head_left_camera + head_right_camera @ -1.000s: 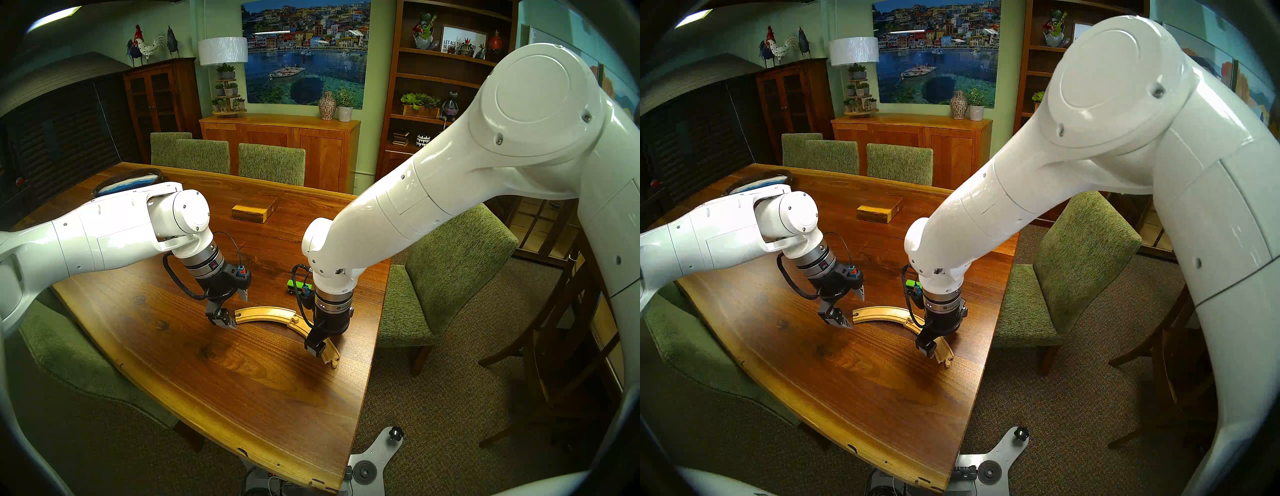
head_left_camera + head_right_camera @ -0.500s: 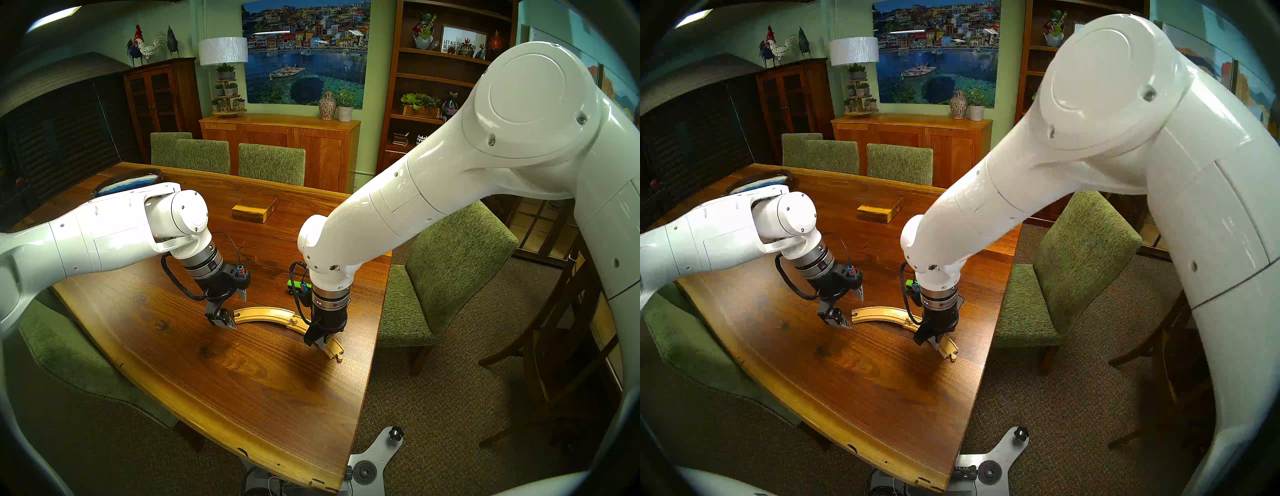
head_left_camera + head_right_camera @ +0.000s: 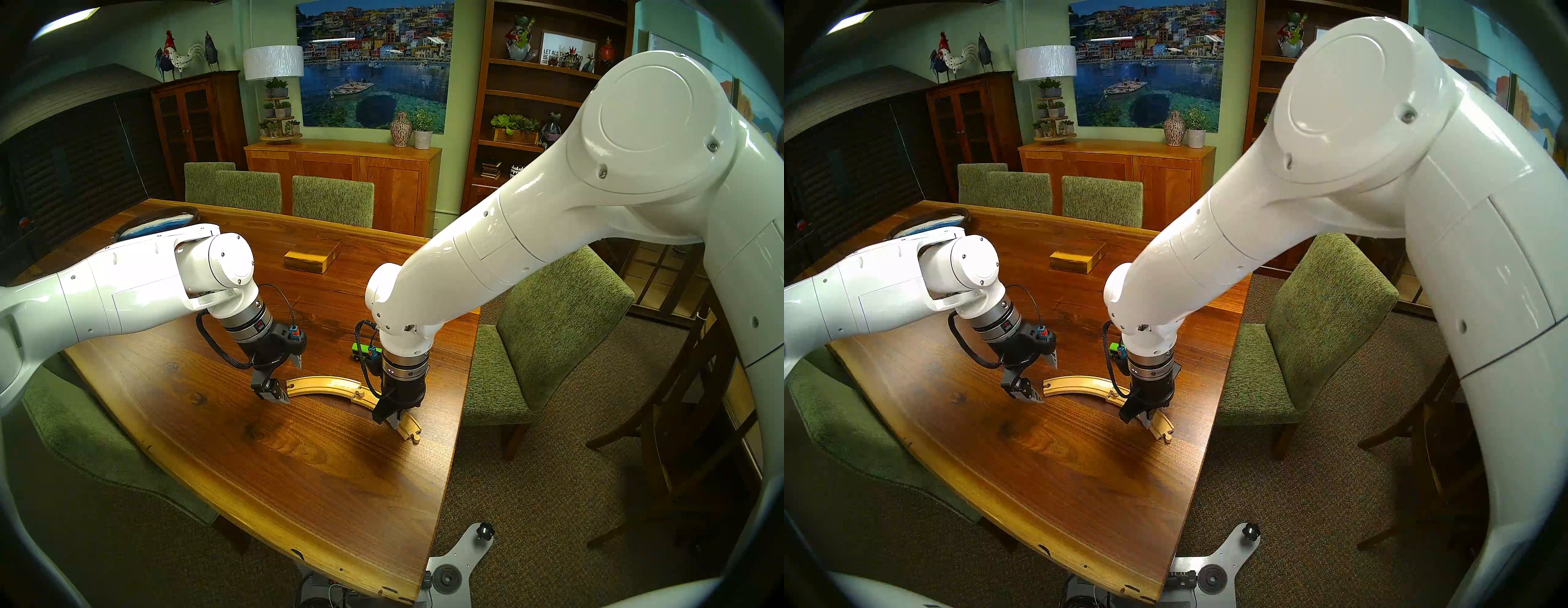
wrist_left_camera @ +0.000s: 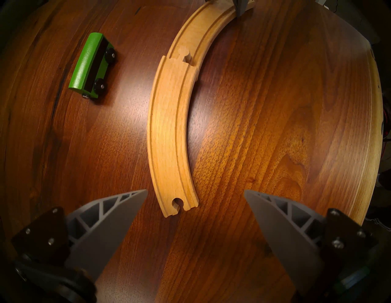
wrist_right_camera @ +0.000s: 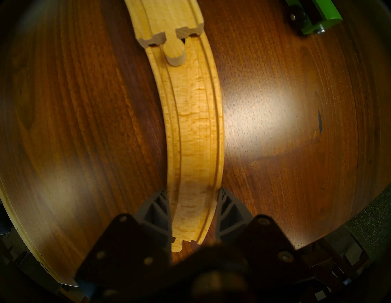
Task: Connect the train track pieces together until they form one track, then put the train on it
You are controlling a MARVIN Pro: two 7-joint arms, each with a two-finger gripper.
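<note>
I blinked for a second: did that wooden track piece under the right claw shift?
Yes. The near track piece has swung its free end right, toward the table edge, as the right claw closed on it.

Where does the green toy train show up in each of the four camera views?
Head stereo left: the green toy train sits mid-picture, peeking out left of the right arm's wrist.
Head stereo right: only a green sliver shows beside that wrist.
Left wrist: upper left, left of the track joint.
Right wrist: top right corner, cut off by the edge.
Shared landmark: the track joint, where one piece's peg overlaps the other piece.
</note>
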